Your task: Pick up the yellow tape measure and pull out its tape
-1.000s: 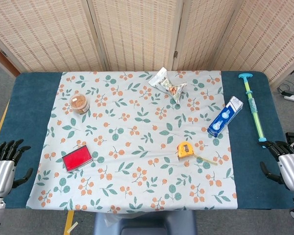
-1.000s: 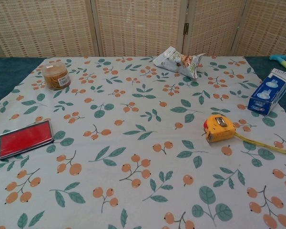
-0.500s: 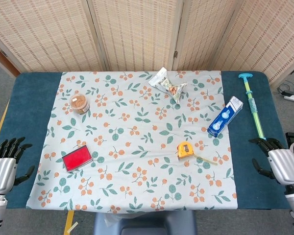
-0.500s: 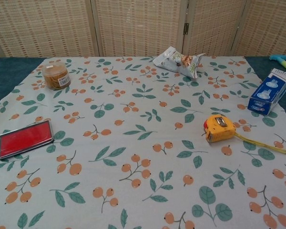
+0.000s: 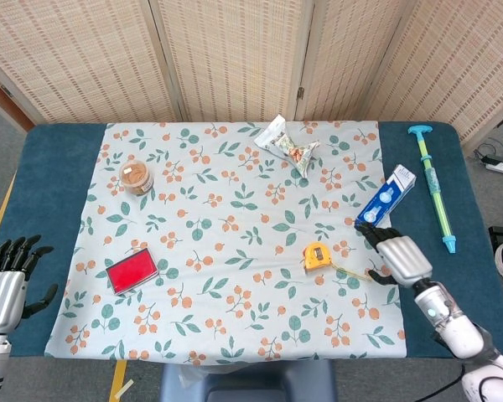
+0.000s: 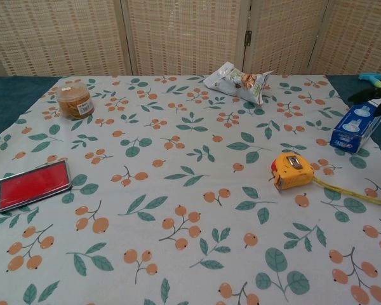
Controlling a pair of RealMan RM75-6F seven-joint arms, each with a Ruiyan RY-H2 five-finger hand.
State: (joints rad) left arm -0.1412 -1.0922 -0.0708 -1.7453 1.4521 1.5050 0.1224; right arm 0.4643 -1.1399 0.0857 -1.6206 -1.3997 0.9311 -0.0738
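The yellow tape measure (image 5: 317, 255) lies on the floral cloth, right of centre, with a short length of yellow tape (image 5: 355, 271) trailing to its right. The chest view shows the same tape measure (image 6: 292, 171) and tape (image 6: 347, 192). My right hand (image 5: 396, 254) moves just right of it over the end of the tape, fingers spread and holding nothing. Only its dark fingers (image 6: 372, 97) show at the right edge of the chest view. My left hand (image 5: 5, 287) hovers open at the table's front left corner, far from the tape measure.
A blue toothpaste box (image 5: 386, 198) lies just behind the right hand. A teal and green rod (image 5: 433, 186) lies at the far right. A snack bag (image 5: 287, 146) sits at the back, a round jar (image 5: 137, 177) back left, a red tin (image 5: 132, 270) front left.
My right hand has moved left from the table's right edge onto the cloth, still moving toward the tape measure. The left hand has barely moved. The tape measure lies as before.
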